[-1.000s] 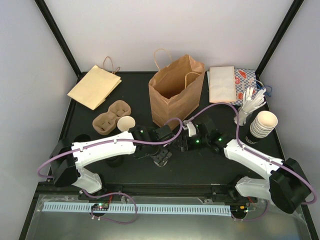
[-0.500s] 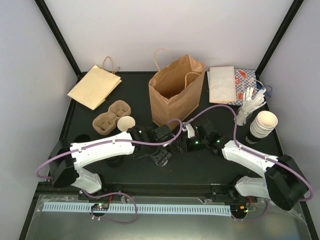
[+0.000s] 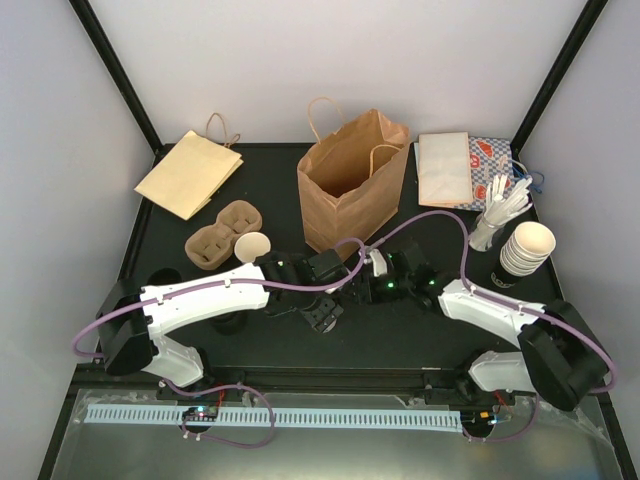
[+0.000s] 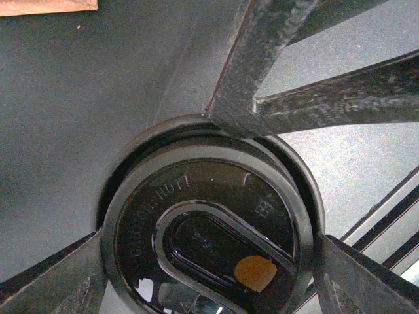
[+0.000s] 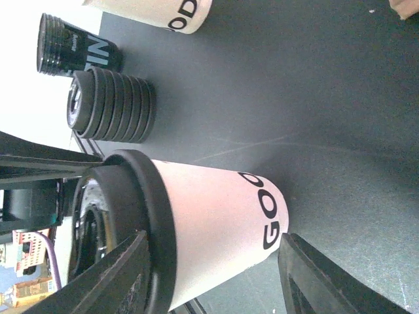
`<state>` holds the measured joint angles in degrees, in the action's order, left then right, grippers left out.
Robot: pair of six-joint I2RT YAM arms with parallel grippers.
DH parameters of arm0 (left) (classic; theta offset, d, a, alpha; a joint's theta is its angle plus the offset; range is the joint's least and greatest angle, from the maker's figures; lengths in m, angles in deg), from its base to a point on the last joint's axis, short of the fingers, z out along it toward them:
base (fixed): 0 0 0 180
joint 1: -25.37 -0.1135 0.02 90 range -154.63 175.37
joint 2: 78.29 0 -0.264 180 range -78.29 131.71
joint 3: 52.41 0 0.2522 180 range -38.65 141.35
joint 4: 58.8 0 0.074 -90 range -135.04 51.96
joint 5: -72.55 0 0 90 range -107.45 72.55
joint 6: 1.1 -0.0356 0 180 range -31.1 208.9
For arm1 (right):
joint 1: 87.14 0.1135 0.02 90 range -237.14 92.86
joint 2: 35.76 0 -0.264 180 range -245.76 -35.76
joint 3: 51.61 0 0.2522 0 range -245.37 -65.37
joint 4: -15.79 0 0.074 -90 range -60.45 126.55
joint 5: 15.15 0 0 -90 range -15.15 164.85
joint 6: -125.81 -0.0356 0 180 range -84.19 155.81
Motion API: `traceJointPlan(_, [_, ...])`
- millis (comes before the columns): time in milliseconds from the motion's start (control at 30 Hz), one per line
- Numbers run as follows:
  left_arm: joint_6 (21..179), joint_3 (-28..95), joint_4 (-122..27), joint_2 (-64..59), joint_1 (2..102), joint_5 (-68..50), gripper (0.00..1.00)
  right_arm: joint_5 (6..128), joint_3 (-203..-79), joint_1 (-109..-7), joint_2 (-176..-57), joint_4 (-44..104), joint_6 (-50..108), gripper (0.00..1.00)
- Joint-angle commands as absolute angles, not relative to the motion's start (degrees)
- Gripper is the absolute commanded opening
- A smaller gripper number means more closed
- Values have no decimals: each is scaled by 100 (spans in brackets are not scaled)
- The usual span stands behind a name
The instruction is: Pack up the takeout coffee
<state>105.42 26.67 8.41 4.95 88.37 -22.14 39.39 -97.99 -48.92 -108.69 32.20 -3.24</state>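
Note:
The takeout coffee (image 5: 216,222), a white tapered paper cup with dark print and a black lid (image 4: 209,229), stands on the dark table. In the top view it is hidden under the wrists. My left gripper (image 4: 209,281) reaches down over it, one finger against each side of the lid's rim. My right gripper (image 5: 213,239) comes in from the side with its fingers (image 5: 124,275) apart and the cup beyond their tips, untouched. In the top view the left gripper (image 3: 322,310) and right gripper (image 3: 358,285) meet in front of the bag.
An open brown paper bag (image 3: 350,185) stands behind the grippers. A brown cup carrier (image 3: 222,235) and an open white cup (image 3: 252,246) sit to the left. A stack of black lids (image 5: 111,104) and a black container (image 5: 72,46) are nearby. Nested cups (image 3: 525,250) stand at right.
My right arm has shifted slightly and its fingers have narrowed a little. The left arm has stayed still.

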Motion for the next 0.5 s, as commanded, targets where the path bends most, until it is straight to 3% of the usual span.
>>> traceJointPlan(0, [10472,2560,884,650,8839,-1957,85,3956,-9841,-4899,-11054,3053,-279,56])
traceJointPlan(267, [10481,2491,810,670,8837,-1924,85,3820,-9784,-4882,-11329,3095,-174,55])
traceJointPlan(467, [10515,2442,779,661,8839,-1896,85,4432,-9616,-4889,-11528,3572,-91,49])
